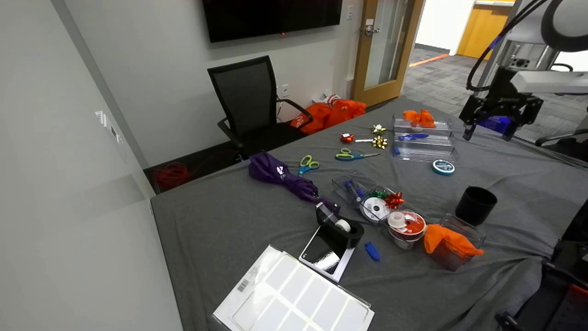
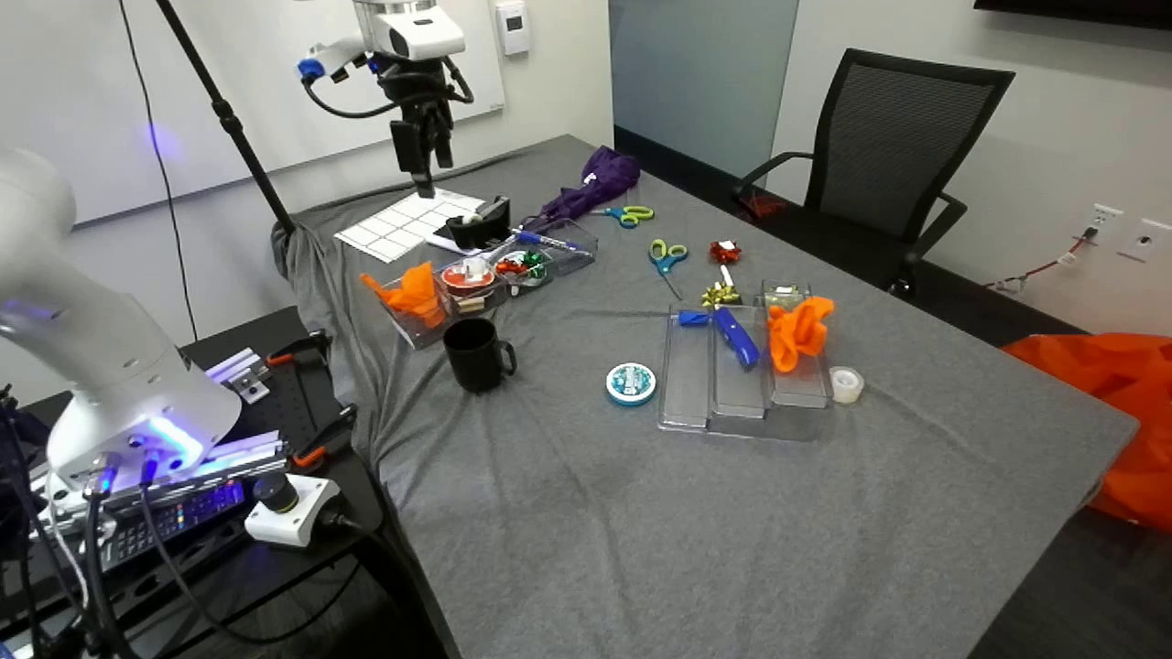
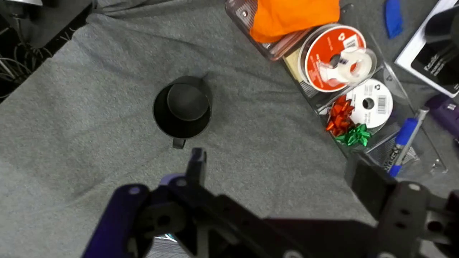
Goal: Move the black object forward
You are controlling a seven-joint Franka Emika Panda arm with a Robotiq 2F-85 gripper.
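While gripper (image 1: 488, 136) hangs high in exterior view, fingers (image 1: 468, 128) spread, holding nothing, mug (image 1: 476, 206) stands upright on cloth (image 1: 523, 193), lower down. Exterior view: handle (image 2: 512, 357) points toward teal disc (image 2: 631, 383); disc's label unreadable. Wrist view: mug lies off to one side, outside finger gap, handle turned toward gripper. Red spool (image 3: 323, 53) and white spool (image 3: 369, 118) show barcodes, recycling marks; print on box (image 3: 426, 68), marker (image 3: 397, 148) too blurred.

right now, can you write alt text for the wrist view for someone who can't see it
A black mug stands on a grey tablecloth, seen from above, its handle toward the bottom edge, where the open tool shows. At upper right, clear containers hold orange fabric, ribbon spools, bows and pens.
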